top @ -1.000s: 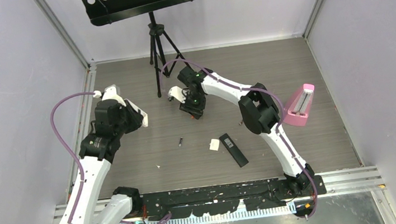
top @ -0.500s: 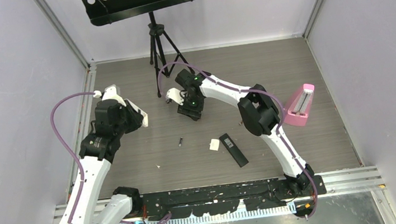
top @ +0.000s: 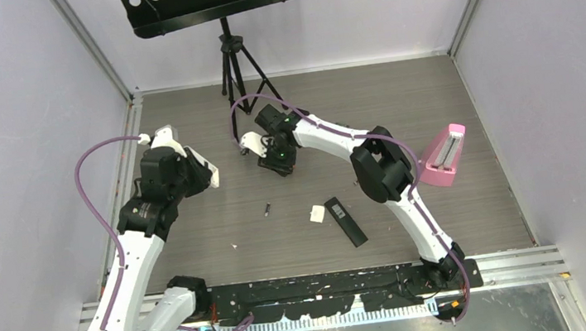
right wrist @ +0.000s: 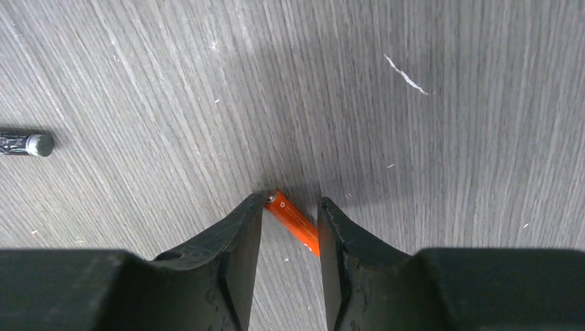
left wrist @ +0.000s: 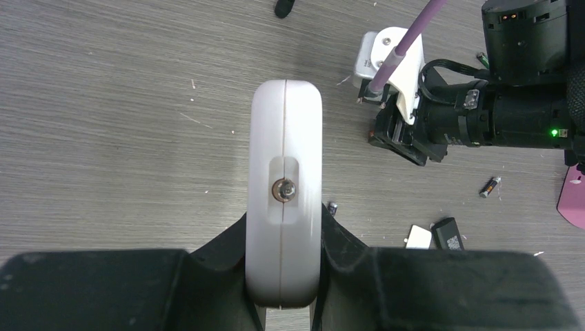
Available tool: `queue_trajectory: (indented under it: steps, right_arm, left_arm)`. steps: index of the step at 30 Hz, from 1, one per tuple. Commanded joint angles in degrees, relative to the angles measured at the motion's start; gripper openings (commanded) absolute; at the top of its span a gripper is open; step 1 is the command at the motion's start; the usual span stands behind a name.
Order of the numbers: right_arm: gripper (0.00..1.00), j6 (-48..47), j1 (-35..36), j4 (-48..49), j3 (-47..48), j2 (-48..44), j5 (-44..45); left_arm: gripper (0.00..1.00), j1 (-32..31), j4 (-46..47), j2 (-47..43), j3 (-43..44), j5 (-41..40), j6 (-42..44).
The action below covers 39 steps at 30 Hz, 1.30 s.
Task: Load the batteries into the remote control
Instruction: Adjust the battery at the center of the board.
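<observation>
1. left gripper (left wrist: 283,238) is clamped on the white remote (left wrist: 286,138), raised at the left, probably to present it for loading.
2. right gripper (right wrist: 290,207) is down on the table (right wrist: 448,103), far middle, jaws narrow astride the slanted orange battery (right wrist: 293,222); i cannot tell whether they pinch it.

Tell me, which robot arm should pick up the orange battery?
Right. The right gripper has a finger on each side of the orange battery. The left gripper is farther off and shut on the white remote.
</observation>
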Motion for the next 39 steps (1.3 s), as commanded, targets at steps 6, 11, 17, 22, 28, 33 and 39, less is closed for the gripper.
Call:
queue_trajectory:
  steps: [6,11,17,22,28,33,39]
  right_arm:
    - [0.21,0.8,0.1,-3.9,-0.7,2.9,2.5]
    - [0.12,7.7,-0.7,-0.3,-2.0,1.6,3.1]
    - [0.08,16.7,-1.6,7.3,-7.0,-2.9,6.3]
    - [0.12,30.1,-1.5,12.9,-12.3,-6.6,15.6]
    - [0.15,53.6,-1.3,14.9,-18.2,-10.7,32.4]
    - [0.28,61.6,-1.3,11.1,-19.0,-10.6,36.6]
    - [0.51,61.1,-2.1,8.8,-18.1,-10.3,31.7]
  left_arm:
    - [0.0,0.1,1.5,-0.6,1.8,0.8,0.2]
    - [0.0,0.1,1.3,-1.0,1.7,0.7,0.2]
    - [0.0,0.1,1.5,-1.2,1.7,1.1,-0.2]
    - [0.0,0.1,2.3,-1.8,1.0,1.8,-1.1]
    - [0.0,0.1,4.4,-1.9,-0.7,4.7,-2.8]
    - [0.0,0.1,5.5,-1.6,-1.3,5.5,-3.4]
    - [0.0,0.1,5.6,-1.8,-1.8,5.3,-3.4]
